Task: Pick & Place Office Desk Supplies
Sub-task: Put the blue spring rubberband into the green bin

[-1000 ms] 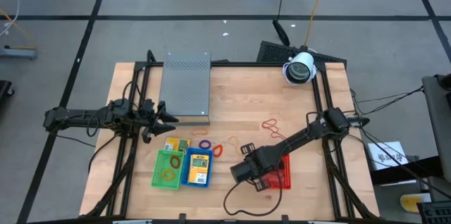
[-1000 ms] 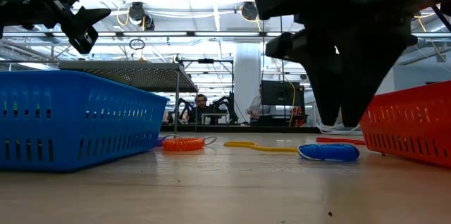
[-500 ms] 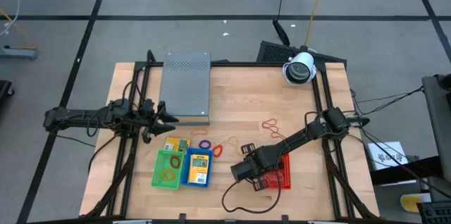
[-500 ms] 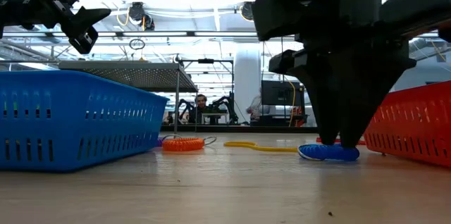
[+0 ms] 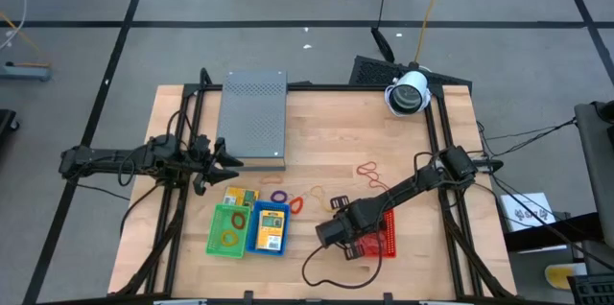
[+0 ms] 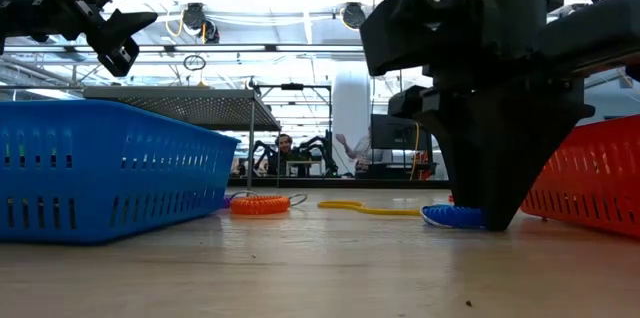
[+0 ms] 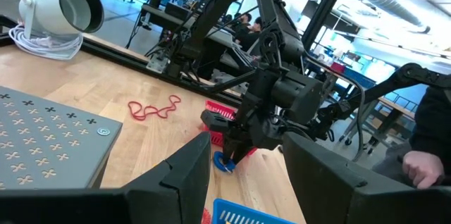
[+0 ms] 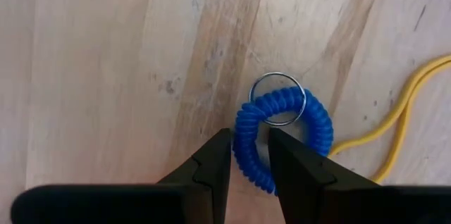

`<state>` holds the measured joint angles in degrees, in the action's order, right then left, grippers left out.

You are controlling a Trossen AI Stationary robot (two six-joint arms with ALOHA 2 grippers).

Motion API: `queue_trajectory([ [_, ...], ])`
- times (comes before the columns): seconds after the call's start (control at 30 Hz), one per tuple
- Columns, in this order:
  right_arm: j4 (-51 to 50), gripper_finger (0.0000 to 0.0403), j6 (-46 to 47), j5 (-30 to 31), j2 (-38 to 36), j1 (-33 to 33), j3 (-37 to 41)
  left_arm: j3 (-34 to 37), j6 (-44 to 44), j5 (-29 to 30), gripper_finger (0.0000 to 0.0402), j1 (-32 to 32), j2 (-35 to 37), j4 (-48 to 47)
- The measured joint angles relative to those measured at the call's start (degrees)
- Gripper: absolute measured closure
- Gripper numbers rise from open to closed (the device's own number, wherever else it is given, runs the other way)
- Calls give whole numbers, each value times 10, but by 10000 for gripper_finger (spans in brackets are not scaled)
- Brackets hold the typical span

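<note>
Right claw (image 8: 246, 155) is down on the worktop (image 5: 336, 142), just beside the red basket (image 5: 387, 238), with its fingers straddling one side of a blue coiled loop (image 8: 282, 136) — the one with a small metal ring (image 8: 278, 98) hooked on it. There's a narrow gap between the fingers and the coil sits in it, but I can't tell if they're actually pinching it yet. The coil lies flat on the wood, and a yellow band (image 8: 402, 122) curves right next to it.

Left claw (image 5: 223, 159) hangs off by the grey perforated box (image 5: 254, 118), fingers spread apart, holding nothing.

Other bits: an orange coil (image 6: 259, 204) is further back in the low view, red bands (image 7: 151, 108) lie loose mid-worktop, and the blue basket (image 5: 268, 228) has a yellow packet in it — the green basket (image 5: 228, 229) sits right next to it.
</note>
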<state>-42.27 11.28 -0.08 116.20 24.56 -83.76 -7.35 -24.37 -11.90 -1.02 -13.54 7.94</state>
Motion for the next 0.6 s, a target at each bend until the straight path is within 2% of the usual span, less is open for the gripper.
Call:
queue_trajectory([
  [0.27, 23, 319, 1, 0, -3, 0, 20, 0, 1, 0, 215, 0, 0, 0],
  [0.5, 41, 388, 22, 0, -8, 0, 28, 0, 0, 0, 215, 0, 0, 0],
  [0.6, 47, 392, 30, 0, -10, 0, 28, 0, 1, 0, 215, 0, 0, 0],
])
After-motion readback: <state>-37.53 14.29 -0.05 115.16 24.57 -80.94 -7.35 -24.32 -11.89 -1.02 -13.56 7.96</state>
